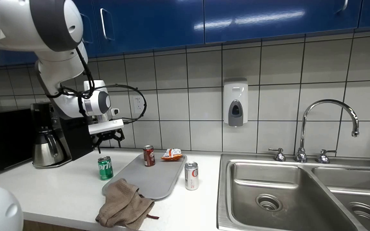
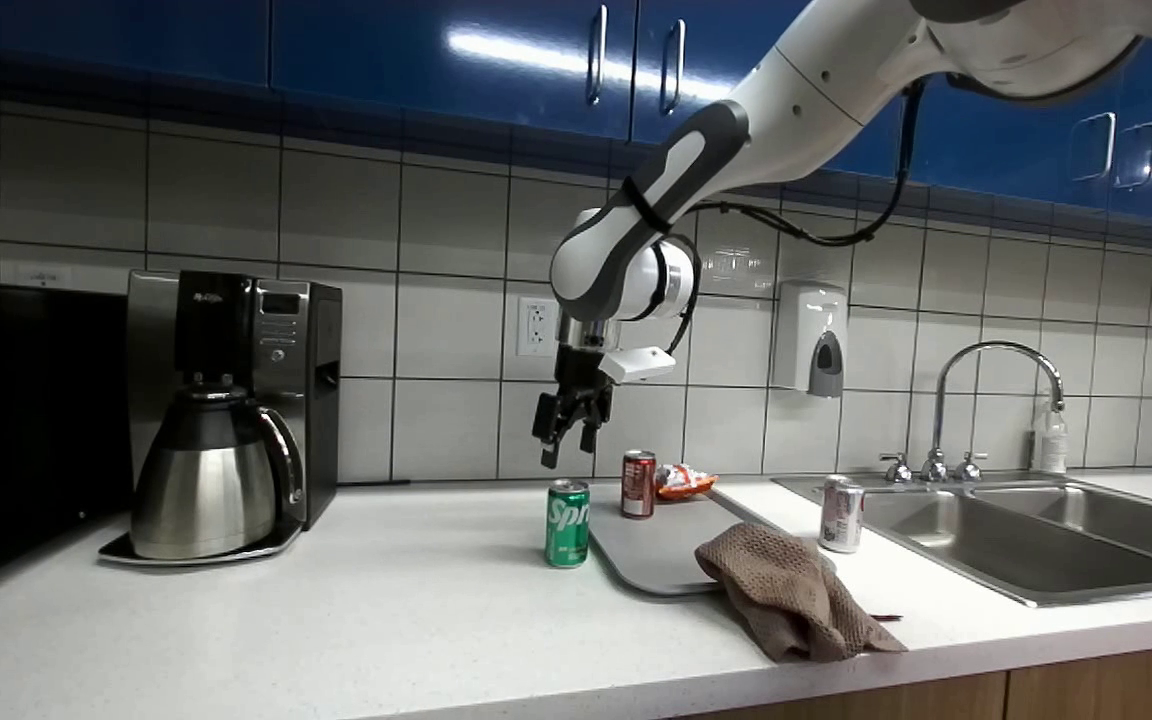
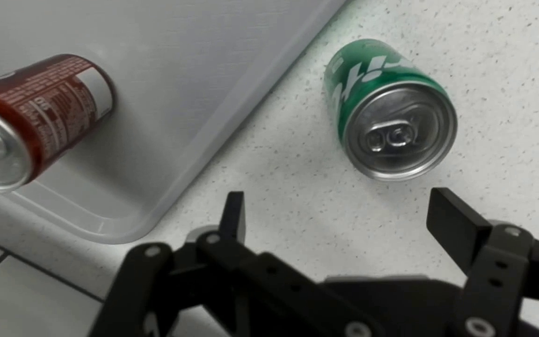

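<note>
the black two-fingered gripper point(image 3: 337, 199) hangs empty, fingers wide, above and near the green metal can point(image 2: 567, 527), upright on the white counter point(image 2: 386, 600), left of the grey plastic tray point(image 2: 658, 548). gripping well probably means centring that can between the fingers, then lowering straight. three cans: it, one dark-red metal can point(image 2: 638, 486), one silver metal can point(image 1: 191, 176).

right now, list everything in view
Glossy cabinets: several, blue, top
Speckled counter: 1, white, below
Steel sink: 1, silver, counter
Chrome faucet: 1, silver, sink
Small bottle: 1, pale, behind sink
Oblong dispenser: 1, white, tiled wall
Power outlet: 1, white, wall
Steel coffeemaker: 1, silver-black, counter
Boxy appliance: 1, black, counter
Flat tray: 1, grey, counter
Green metal can: 1, green, counter
Red metal can: 1, red, tray
Silver metal can: 1, silver, counter
Crinkled packet: 1, orange-white, tray
Textured cloth: 1, brown, tray edge
Robot arm: 1, white, above
Fingers: 2, black, above
</note>
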Action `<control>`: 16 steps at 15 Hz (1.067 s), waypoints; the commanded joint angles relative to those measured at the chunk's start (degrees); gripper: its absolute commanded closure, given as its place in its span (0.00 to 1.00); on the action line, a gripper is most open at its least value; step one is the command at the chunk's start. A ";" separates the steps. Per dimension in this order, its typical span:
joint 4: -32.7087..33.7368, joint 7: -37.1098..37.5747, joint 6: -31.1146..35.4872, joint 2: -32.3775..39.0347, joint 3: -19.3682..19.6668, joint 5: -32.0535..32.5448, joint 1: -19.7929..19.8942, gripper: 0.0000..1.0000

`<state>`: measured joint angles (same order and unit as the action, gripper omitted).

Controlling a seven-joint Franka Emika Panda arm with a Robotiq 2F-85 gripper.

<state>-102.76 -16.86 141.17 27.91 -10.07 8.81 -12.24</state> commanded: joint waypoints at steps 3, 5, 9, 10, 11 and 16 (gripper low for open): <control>5.35 5.17 -2.44 0.68 1.87 -0.70 0.96 0.00; 6.72 6.79 -2.47 1.40 2.90 -0.38 1.02 0.00; 10.45 9.79 -3.38 4.30 4.86 -0.09 1.15 0.00; 11.34 10.50 -3.57 5.11 5.38 0.10 1.08 0.00; 12.35 11.12 -3.81 6.01 5.92 0.21 1.09 0.00; 18.03 13.53 -6.36 10.14 7.58 -0.68 1.83 0.00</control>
<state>-90.59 -5.41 138.78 34.99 -2.72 8.65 -11.14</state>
